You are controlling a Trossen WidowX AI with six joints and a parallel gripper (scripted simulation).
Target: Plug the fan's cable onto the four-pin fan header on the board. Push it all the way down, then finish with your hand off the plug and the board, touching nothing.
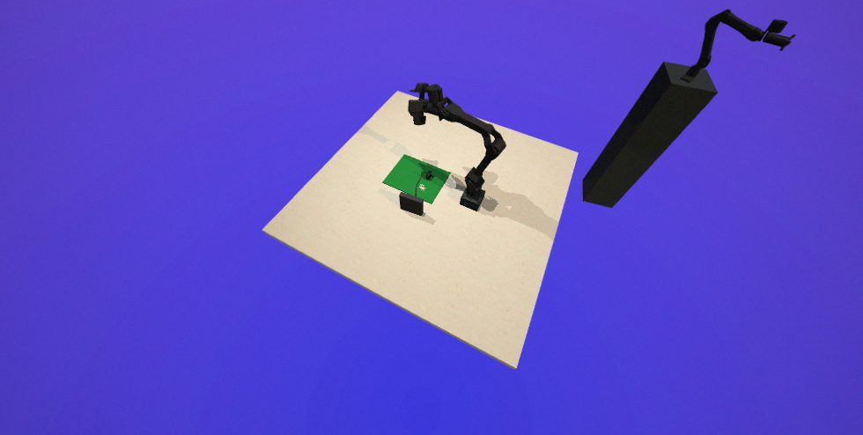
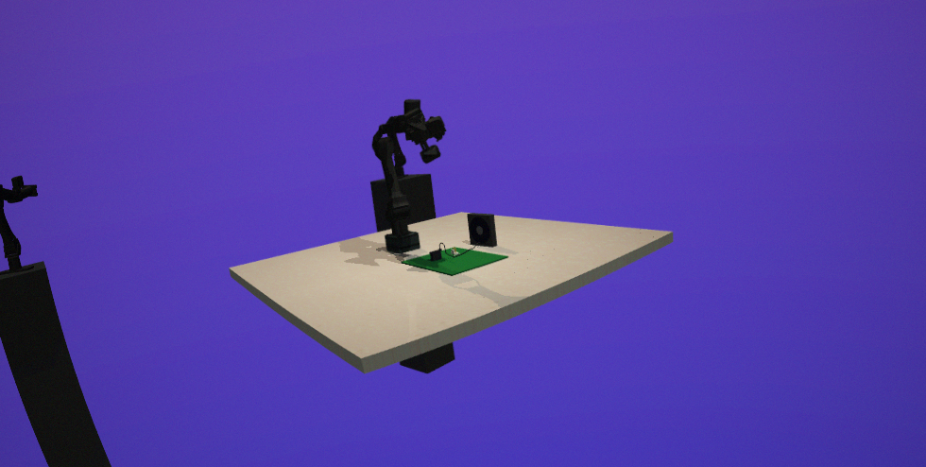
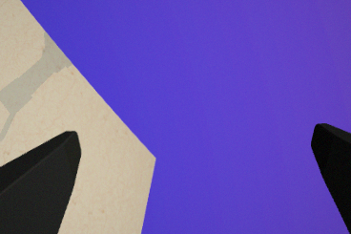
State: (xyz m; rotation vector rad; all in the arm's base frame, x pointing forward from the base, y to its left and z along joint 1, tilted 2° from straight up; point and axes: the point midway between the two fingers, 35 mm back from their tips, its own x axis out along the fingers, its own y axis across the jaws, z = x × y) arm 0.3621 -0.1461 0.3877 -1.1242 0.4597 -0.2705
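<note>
The green board (image 1: 398, 173) (image 2: 476, 260) lies flat on the table. A small white header (image 1: 422, 187) (image 2: 454, 251) stands on it. A small black block (image 1: 428, 175) (image 2: 435, 255) stands on the board beside the header. The fan's thin black cable loops up to this block; plug and block cannot be told apart at this size. The dark square fan (image 1: 411, 203) (image 2: 481, 230) stands upright next to the board. My gripper (image 1: 414, 104) (image 2: 436, 141) (image 3: 198, 139) is open and empty, high above the table and apart from board and cable. The wrist view shows neither board nor plug.
The pale table (image 1: 386, 262) (image 2: 336, 308) (image 3: 112, 180) carries my arm's base (image 1: 472, 199) (image 2: 402, 242) beside the board. Its edge and a corner show in the wrist view. Another arm on a tall dark pillar (image 1: 645, 136) stands off the table.
</note>
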